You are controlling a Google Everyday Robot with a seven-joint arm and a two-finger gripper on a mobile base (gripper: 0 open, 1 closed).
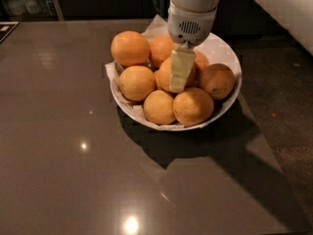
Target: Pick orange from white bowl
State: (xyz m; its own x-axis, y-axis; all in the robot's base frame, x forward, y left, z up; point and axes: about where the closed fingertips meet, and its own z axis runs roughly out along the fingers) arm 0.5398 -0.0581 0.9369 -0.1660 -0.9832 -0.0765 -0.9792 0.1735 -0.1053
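Note:
The white bowl (229,54), lined with crumpled white paper, stands on the far middle of a dark glossy table and holds several oranges. My gripper (180,76) hangs straight down from above into the middle of the pile, against the central orange (163,77), which is partly hidden behind it. Other oranges lie around it: one at the back left (130,48), one at the left (137,82), two at the front (159,106), and one at the right (216,81) with a small dark dot.
The dark table (73,155) stretches wide to the left and front of the bowl. Its right edge runs diagonally past the bowl, with dark floor (288,97) beyond. Dim shelving with containers (24,1) stands at the back left.

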